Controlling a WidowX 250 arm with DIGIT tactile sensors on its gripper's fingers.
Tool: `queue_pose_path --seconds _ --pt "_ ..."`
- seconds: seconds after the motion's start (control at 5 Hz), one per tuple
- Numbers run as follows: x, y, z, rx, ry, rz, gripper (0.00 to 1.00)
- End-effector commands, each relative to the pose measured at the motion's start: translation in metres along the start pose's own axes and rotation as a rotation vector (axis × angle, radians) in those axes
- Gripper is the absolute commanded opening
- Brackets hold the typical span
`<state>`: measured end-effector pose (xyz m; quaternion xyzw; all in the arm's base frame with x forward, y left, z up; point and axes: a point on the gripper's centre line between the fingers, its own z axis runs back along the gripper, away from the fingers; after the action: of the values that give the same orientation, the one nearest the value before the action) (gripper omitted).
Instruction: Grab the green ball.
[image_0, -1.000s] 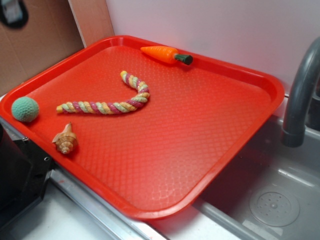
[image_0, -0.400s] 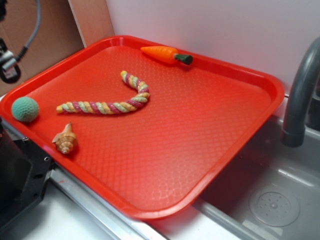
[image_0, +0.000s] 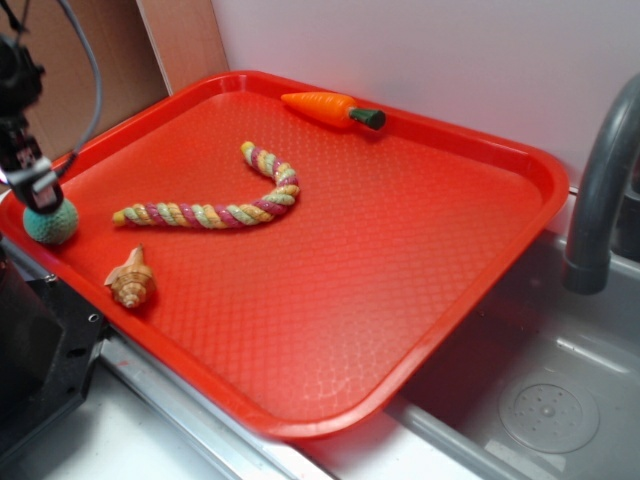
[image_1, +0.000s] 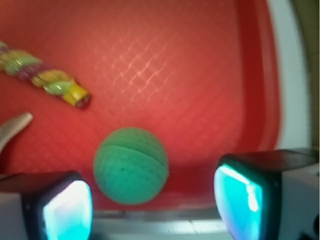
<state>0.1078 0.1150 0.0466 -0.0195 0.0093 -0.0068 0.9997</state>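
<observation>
My pincer (image_1: 152, 202) hangs spread wide, holding nothing, pads (image_1: 67, 210) either side of the green ball (image_1: 131, 166). The ball sits on the red tray (image_0: 400, 260) tight in the corner by the rim, just beside the end of the braided rope (image_0: 205, 213), with the seashell (image_0: 130, 280) near.

Risks as I judge them:
- ball looks off-centre, nearer my one pad — a close from here could nudge it sideways and roll it out along the rim
- one pad appears to sit over the tray's raised edge; coming down I may strike the rim and stop short
- the ball is soft and round — a shallow pinch may squeeze it out

The wrist view gives the gap and the offset, though blurred. The exterior view shows my gripper just above the ball, hiding its top, plus the toy carrot (image_0: 330, 108) far across the tray.
</observation>
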Motion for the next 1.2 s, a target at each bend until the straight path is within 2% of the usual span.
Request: queue_pose_path --seconds 0.0,0.4,0.6,0.8,1.0 --pt "0.007 -0.013 -0.035 -0.015 0.012 -0.066 0.00" --pt "0.011 -0.013 0.008 0.020 -0.004 -0.010 0.00" --pt "-0.018 -0.024 0.057 0.061 -0.066 0.049 0.00" --pt "-0.003 -0.037 0.105 0.043 -0.128 0.043 0.00" --pt "0.022 -0.050 0.133 0.081 -0.101 0.095 0.00"
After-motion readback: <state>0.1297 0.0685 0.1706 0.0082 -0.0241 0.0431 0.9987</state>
